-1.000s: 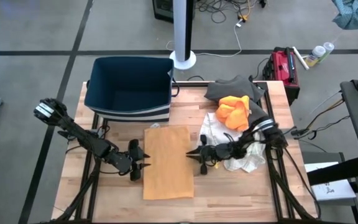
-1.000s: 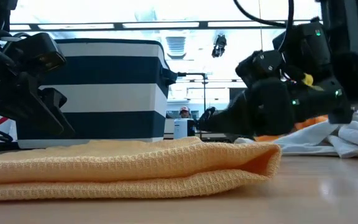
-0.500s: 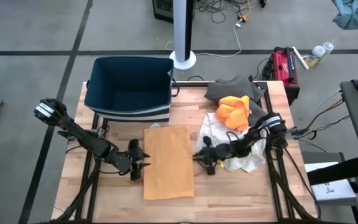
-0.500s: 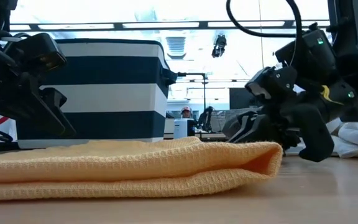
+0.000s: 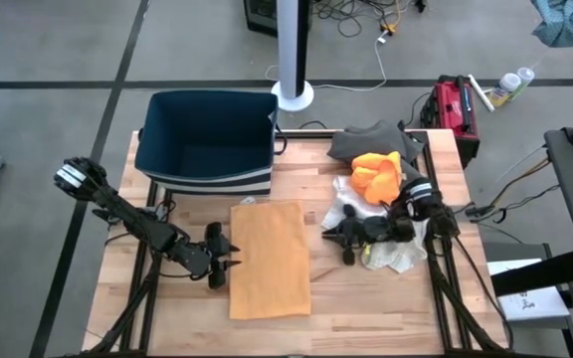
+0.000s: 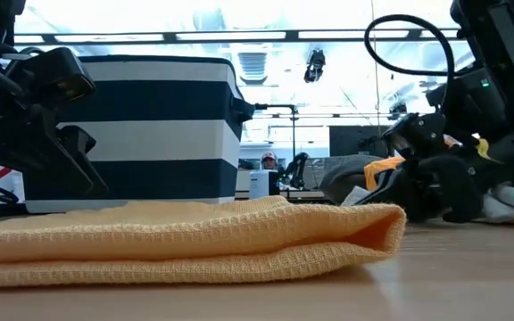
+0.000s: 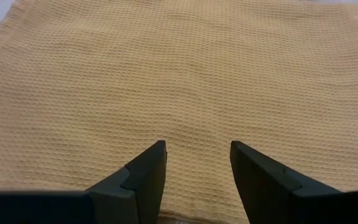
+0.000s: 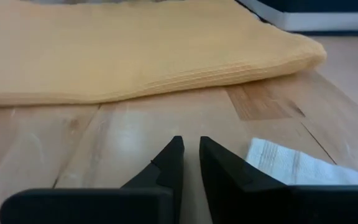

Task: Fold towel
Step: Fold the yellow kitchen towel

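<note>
The right end effector (image 5: pixel 347 242), fingers nearly closed on nothing, has drawn back from the folded yellow towel (image 5: pixel 270 257) toward the counter's right edge, suggesting the fold is finished. The left end effector (image 5: pixel 229 258) stays open, just above the towel's left edge mid-counter.

My own left gripper (image 7: pixel 197 163) sits low over the yellow towel (image 7: pixel 185 74), its two dark fingers (image 7: pixel 143 177) spread apart with nothing between them but cloth; the waffle weave fills nearly everything ahead of me. The towel lies flat and smooth; at one far corner its edge gives way to a pale surface.
</note>
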Controlling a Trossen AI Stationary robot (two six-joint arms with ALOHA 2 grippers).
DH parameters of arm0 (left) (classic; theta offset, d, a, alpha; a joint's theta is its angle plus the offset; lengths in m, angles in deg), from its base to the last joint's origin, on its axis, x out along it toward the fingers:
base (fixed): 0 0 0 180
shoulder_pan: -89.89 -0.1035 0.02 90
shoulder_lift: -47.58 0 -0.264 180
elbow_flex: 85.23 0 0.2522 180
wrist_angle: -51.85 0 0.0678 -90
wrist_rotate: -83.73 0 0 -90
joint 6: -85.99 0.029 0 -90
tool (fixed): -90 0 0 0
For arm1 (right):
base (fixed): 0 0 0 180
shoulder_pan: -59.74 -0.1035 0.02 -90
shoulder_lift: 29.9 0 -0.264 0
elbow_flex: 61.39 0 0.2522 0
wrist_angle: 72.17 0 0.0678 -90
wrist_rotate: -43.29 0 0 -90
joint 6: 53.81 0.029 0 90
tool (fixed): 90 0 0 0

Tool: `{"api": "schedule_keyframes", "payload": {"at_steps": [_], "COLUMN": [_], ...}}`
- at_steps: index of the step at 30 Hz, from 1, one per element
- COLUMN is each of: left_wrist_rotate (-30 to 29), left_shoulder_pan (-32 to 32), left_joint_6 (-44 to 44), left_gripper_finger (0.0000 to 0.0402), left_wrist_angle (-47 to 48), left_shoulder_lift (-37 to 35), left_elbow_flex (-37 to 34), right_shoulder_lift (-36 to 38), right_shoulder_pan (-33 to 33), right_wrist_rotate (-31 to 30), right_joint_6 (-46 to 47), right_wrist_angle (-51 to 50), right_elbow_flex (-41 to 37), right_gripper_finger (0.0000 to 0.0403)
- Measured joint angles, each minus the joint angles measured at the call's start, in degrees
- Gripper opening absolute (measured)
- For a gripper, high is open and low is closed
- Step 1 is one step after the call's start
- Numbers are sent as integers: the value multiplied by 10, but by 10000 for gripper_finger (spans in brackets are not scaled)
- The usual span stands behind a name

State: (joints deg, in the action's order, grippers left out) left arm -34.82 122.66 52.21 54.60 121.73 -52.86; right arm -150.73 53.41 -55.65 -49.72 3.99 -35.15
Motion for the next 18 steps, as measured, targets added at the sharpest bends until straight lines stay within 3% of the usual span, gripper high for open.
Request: {"api": "schedule_keyframes", "payload": {"at_steps": [7,11,13,15,18], "left_wrist_rotate": [0,7,10,11,9], "left_shoulder_pan": [0,0,1,1,1], "left_joint_6": [-3,-14,-15,-19,-14], "left_gripper_finger": [171,171,171,171,171], "left_wrist_angle": [-1,0,0,0,0], "left_shoulder_lift": [0,0,0,0,0], "left_elbow_flex": [0,0,0,0,0], "right_shoulder_lift": [130,230,289,343,448], "right_shoulder_pan": [-8,-4,4,9,11], "right_wrist_rotate": [22,65,55,27,29], "right_joint_6": [-7,-17,-4,6,-5], "right_wrist_angle": [-9,-31,-52,-110,-277], "right_elbow_flex": [-9,-63,-109,-117,-113], "right_gripper_finger": [41,47,52,56,63]}}
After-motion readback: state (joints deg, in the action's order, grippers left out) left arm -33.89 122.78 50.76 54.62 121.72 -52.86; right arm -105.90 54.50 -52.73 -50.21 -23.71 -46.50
